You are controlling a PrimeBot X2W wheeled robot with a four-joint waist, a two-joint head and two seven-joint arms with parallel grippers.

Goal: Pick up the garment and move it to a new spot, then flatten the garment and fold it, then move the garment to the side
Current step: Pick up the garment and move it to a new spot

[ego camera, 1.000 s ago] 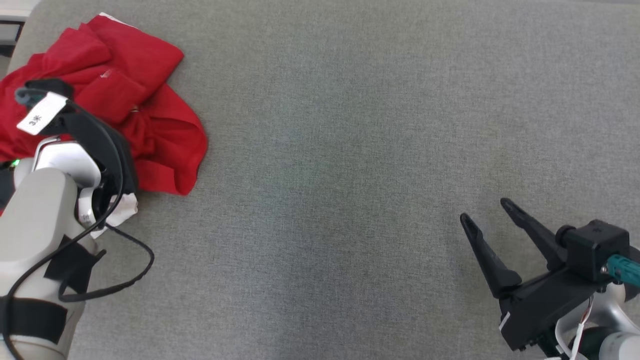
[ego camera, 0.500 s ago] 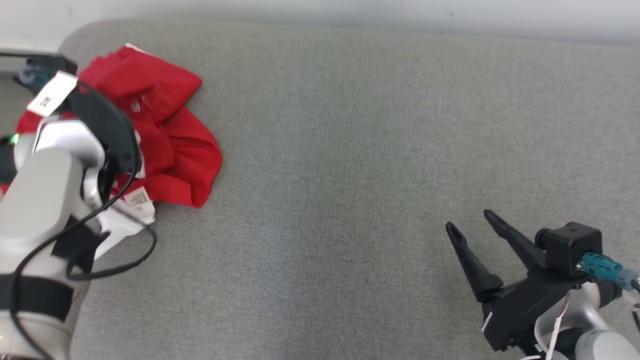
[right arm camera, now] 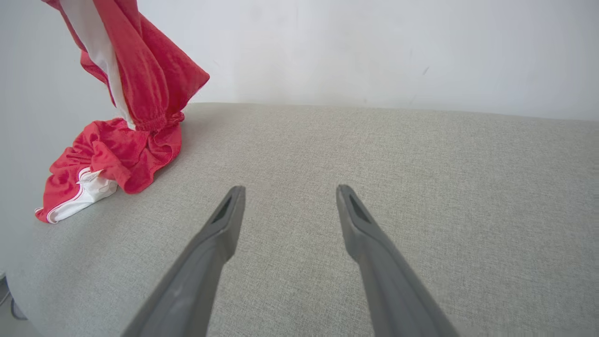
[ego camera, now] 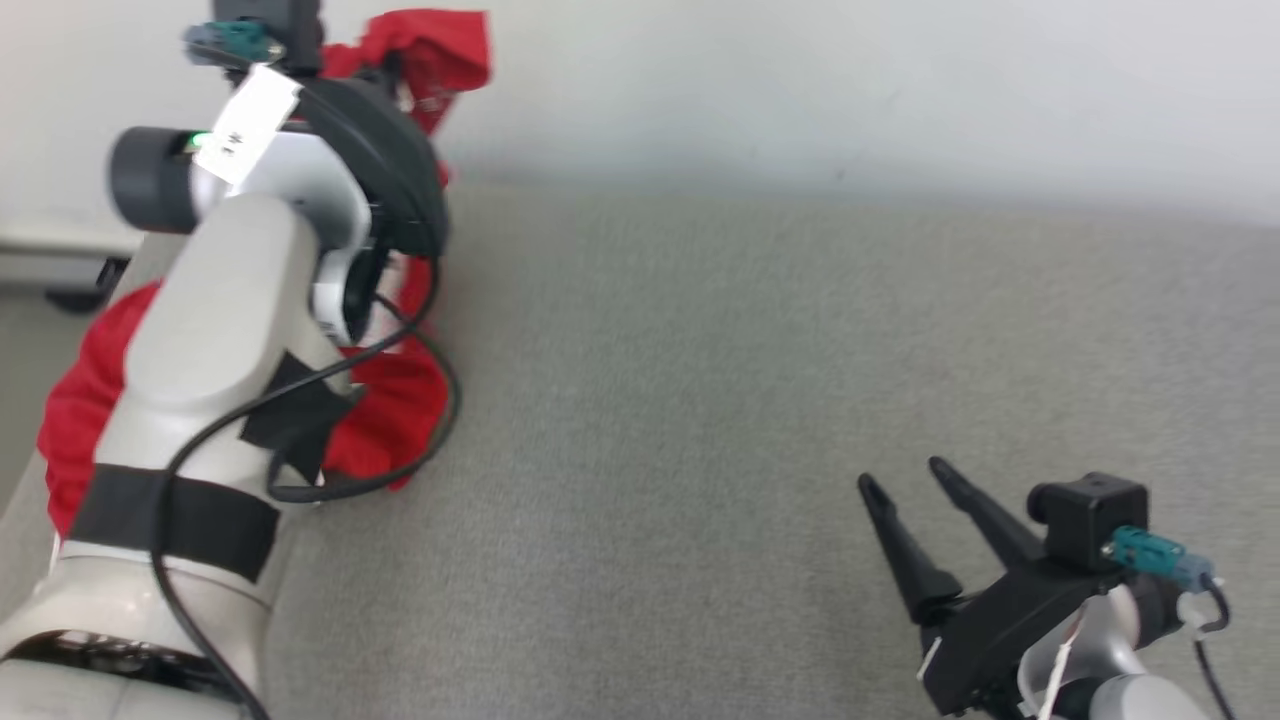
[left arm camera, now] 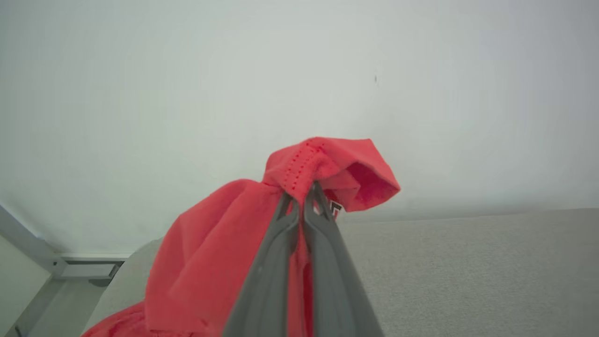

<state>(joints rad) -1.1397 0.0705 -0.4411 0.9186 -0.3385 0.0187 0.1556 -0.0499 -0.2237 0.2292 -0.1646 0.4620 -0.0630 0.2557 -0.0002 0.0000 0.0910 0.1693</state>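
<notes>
The garment [ego camera: 425, 55] is red with white trim and hangs from my raised left arm at the far left of the grey surface. In the left wrist view my left gripper [left arm camera: 306, 196] is shut on a bunched fold of the garment [left arm camera: 323, 161], held up against the pale wall. A separate red cloth [right arm camera: 112, 159] still rests crumpled on the surface, white trim showing. My right gripper [ego camera: 900, 480] hovers open at the lower right, far from the cloth, nothing between its fingers [right arm camera: 224, 224].
The grey fabric surface [ego camera: 750, 380] stretches wide to the right of the garment. A pale wall [ego camera: 800, 90] runs behind it. The surface's rounded left corner [right arm camera: 28, 262] drops away near the cloth.
My left gripper has shut on the garment and lifted it off the surface. The head camera has tilted up, bringing the wall into view. The right gripper stays open.
</notes>
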